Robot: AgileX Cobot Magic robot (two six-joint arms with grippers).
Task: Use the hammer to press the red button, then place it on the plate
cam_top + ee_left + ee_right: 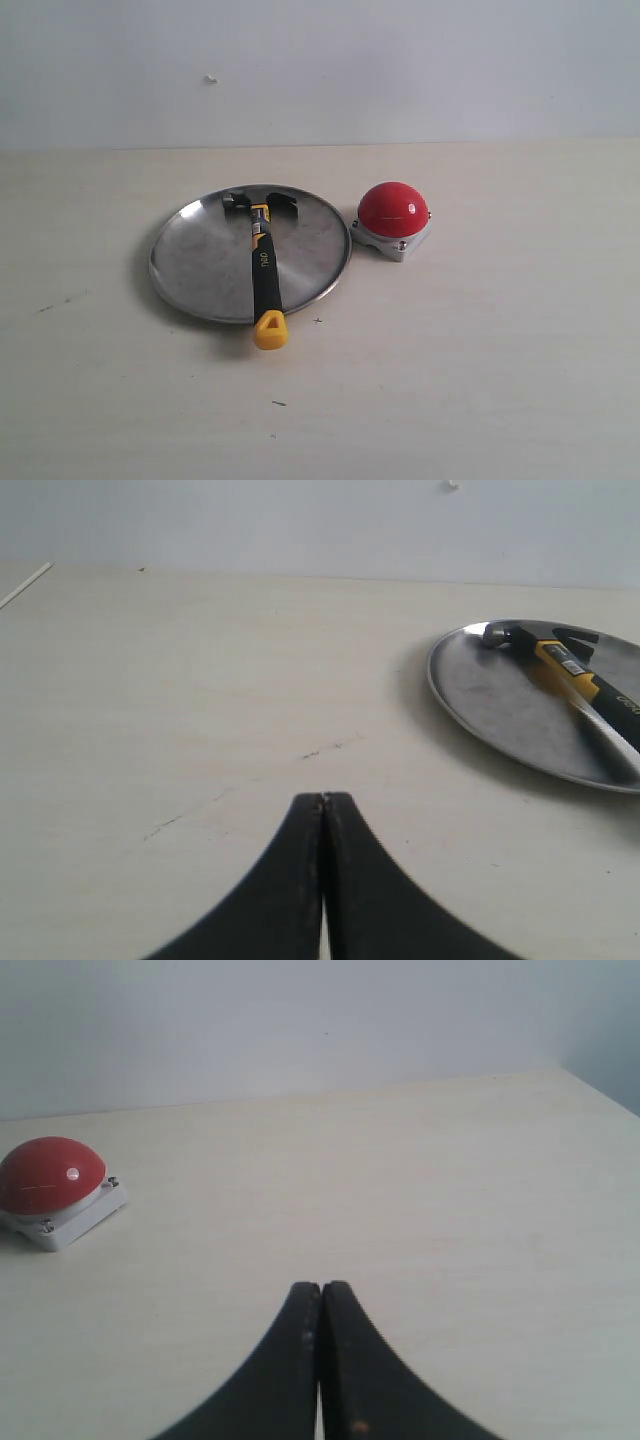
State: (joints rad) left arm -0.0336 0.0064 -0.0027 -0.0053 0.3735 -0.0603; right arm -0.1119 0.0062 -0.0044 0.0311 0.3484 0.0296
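The hammer [262,262] lies across the plate [195,265], head toward the far edge of the counter [500,380], yellow end overhanging the rim nearward, which we judge handy for grasping. The red button [393,209] sits just beside the plate, toward the right edge. Our left gripper [322,800] and right gripper [321,1288] are pressed closed, empty.

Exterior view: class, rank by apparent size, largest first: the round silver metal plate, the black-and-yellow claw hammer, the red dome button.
1. round silver metal plate, widest
2. black-and-yellow claw hammer, shorter than the plate's width
3. red dome button, clearly smallest
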